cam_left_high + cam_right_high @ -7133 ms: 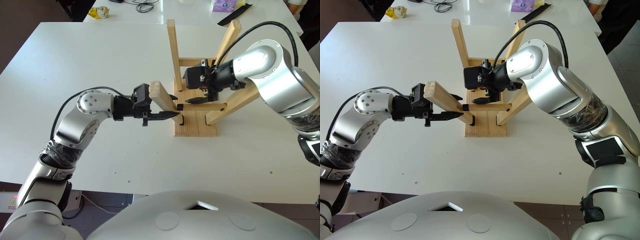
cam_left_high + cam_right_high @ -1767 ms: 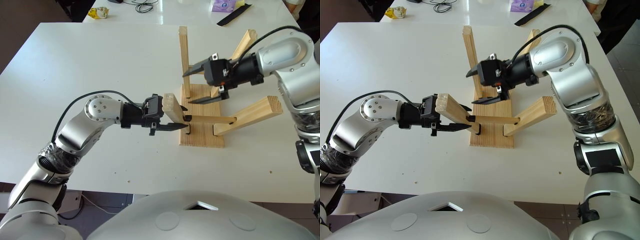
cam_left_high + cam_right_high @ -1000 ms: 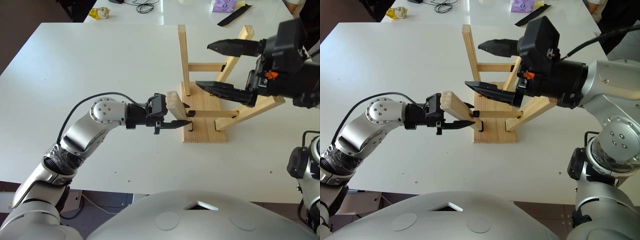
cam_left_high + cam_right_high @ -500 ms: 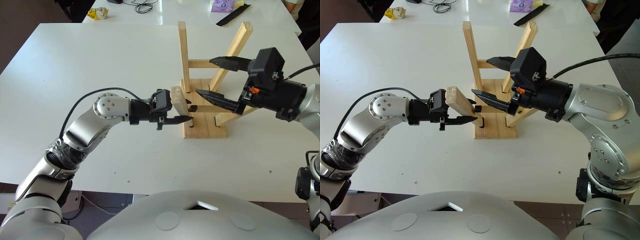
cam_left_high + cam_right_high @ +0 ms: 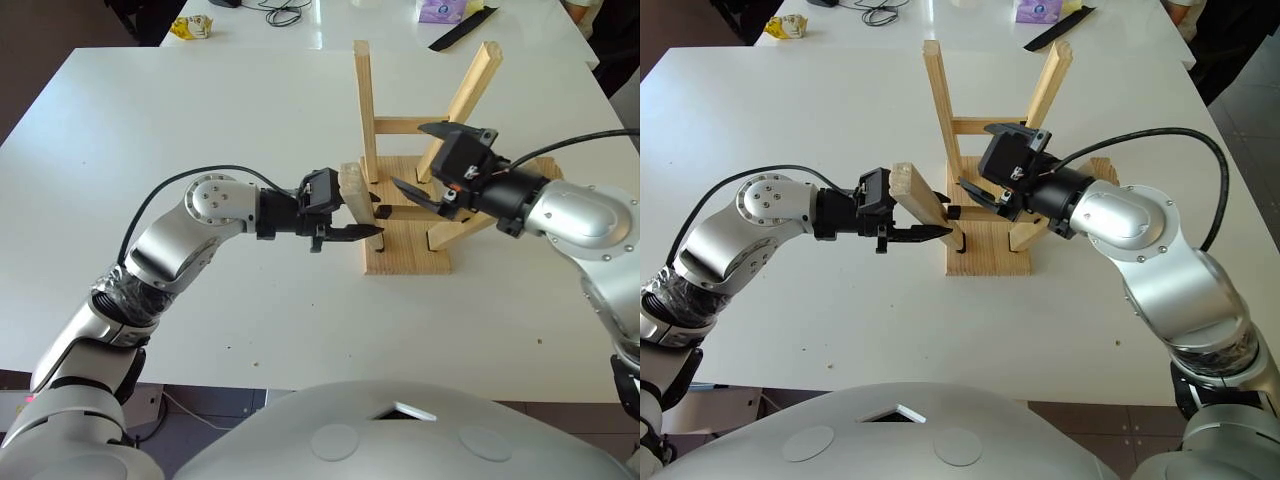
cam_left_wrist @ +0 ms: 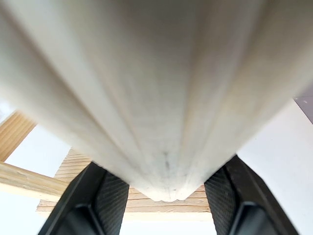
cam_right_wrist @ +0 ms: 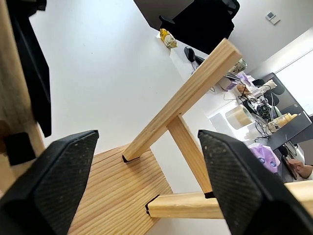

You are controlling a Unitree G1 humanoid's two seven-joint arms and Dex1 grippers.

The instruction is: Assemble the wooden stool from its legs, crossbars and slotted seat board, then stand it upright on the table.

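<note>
White rectangular table (image 5: pixel 200 120): carries the whole assembly, which sits on its right half. Pale wooden seat board (image 5: pixel 405 262): lies flat on the table, underside up, so the stool stands inverted. Four square-section pale wooden legs rise from it. The far-left leg (image 5: pixel 364 100) is close to upright, and the far-right leg (image 5: pixel 470 85) leans outward. The near-right leg (image 5: pixel 452 234) slants low toward the right. The near-left leg (image 5: pixel 352 195) tilts toward the left arm. Two thin wooden crossbars: the back crossbar (image 5: pixel 398 126) joins the far pair, and the front crossbar (image 5: pixel 405 212) spans between the near pair. Left black two-finger pincer (image 5: pixel 368 220): clamped on the near-left leg well above the board, the timber pinched between both pads in the left wrist view. Right black two-finger pincer (image 5: pixel 408 156): spread wide and holding nothing, poised over the board just above the front crossbar. Step in hand, as judged: seating the near-left leg and its crossbar joint. The next move likely calls for the right pincer to brace the front crossbar or near-right leg while the joint is pressed home; turning the stool onto its feet remains undone.
</note>
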